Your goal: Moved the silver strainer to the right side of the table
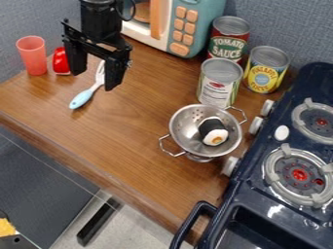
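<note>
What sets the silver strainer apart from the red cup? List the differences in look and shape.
The silver strainer is a wide bowl; the red cup is tall and narrow.
The silver strainer is shiny metal-grey with small holes; the red cup has smooth, pinkish-red sides.
The silver strainer has two wire handles; the red cup has none in sight.
Both stand upright on the wooden counter.

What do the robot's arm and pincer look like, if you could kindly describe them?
The arm is black, with a thin dark cable curving out in a loop beside it. The pincer is black too, with an angular crosspiece and two broad, blocky fingers that narrow towards their tips.
</note>
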`<state>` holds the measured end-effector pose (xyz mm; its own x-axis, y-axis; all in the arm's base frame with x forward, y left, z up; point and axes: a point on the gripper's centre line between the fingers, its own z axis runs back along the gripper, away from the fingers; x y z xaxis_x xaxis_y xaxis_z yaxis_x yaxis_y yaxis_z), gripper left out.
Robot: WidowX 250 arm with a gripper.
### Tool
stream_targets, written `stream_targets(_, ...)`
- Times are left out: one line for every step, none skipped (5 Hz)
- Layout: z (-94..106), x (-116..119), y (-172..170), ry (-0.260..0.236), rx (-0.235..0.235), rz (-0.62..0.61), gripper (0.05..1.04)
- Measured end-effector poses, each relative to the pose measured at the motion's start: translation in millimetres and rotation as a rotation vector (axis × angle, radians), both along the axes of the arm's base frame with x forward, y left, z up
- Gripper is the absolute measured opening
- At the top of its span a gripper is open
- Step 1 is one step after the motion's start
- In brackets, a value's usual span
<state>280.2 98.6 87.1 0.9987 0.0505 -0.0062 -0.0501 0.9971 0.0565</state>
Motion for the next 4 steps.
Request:
stream_targets(-9.1, -2, 0, 0.032, -0.004, 0.009, 1.001)
stream_targets(-16.0, 11, -5, 0.046, 0.066, 0.038, 1.001)
stream_targets(-14.1, 22, -5, 0.030, 0.085, 0.032, 1.001)
stream_targets(-18.4, 25, -5, 0.039, 0.083, 0.020, 1.001)
